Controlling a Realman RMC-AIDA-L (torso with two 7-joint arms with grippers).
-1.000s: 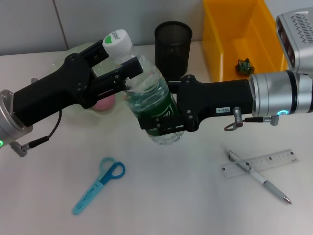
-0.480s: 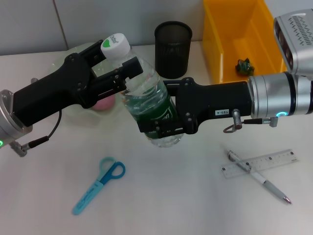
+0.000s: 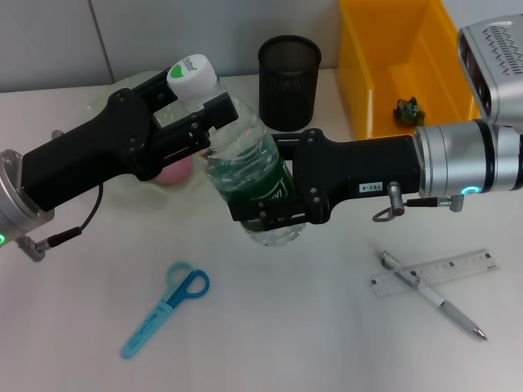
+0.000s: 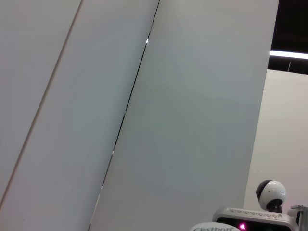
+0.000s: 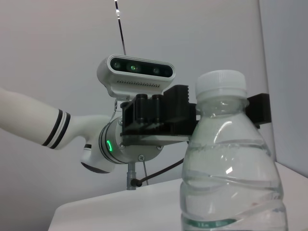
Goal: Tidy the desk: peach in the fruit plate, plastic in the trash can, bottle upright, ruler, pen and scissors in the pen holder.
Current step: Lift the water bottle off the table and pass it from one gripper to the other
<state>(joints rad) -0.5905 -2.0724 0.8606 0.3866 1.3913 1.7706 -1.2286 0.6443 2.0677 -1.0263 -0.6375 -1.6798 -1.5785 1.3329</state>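
So both arms are on the water bottle (image 3: 249, 175) mid-desk, and the right one already holds it up in the air, with the left at its cap end.

Far left, the fruit plate (image 3: 122, 98) sits mostly hidden behind the left arm, with the pink peach (image 3: 173, 171) peeking out under it. The blue scissors (image 3: 166, 308) lie near left, untouched.

The left gripper (image 3: 198, 104) reaches in low from the left, forearm nearly level, its fingers closed around the bottle's neck just under the white cap (the right wrist view shows black pads on either side of the neck). The bottle is close to upright, leaning a bit left.

The right gripper (image 3: 270, 208) comes in straight from the right, clamped on the green-label lower body, holding the bottle up off the desk.

Further right: the black mesh pen holder (image 3: 289, 80) at the far side, the yellow trash can (image 3: 404, 65), then ruler (image 3: 433, 273) and pen (image 3: 431, 296) crossed near right.
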